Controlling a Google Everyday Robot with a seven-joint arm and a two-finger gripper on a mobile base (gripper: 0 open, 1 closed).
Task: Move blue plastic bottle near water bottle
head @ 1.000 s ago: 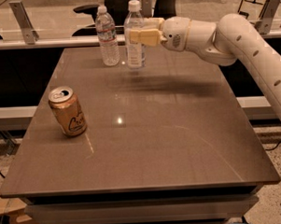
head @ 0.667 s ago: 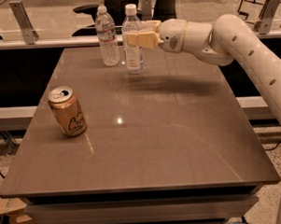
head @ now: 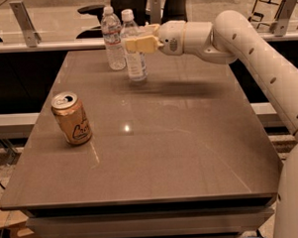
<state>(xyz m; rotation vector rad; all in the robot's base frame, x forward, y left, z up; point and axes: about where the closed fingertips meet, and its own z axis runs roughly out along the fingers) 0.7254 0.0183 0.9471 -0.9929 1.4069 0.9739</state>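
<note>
The blue plastic bottle [head: 135, 57] is bluish and smooth with a white cap and a tall white label. It stands upright at the table's far side, its base touching or just above the tabletop. My gripper [head: 138, 40] reaches in from the right and is shut on its upper body. The water bottle [head: 113, 39], ribbed with a white cap and a narrow label band, stands just left of it and slightly behind. The two bottles nearly touch.
A tan soda can [head: 71, 118] stands upright at the left side of the brown table [head: 180, 149]. My white arm [head: 255, 52] spans the table's far right. A railing and chairs lie beyond the far edge.
My gripper has carried the blue plastic bottle a little to the left, closer to the water bottle. The can and water bottle have not moved.
</note>
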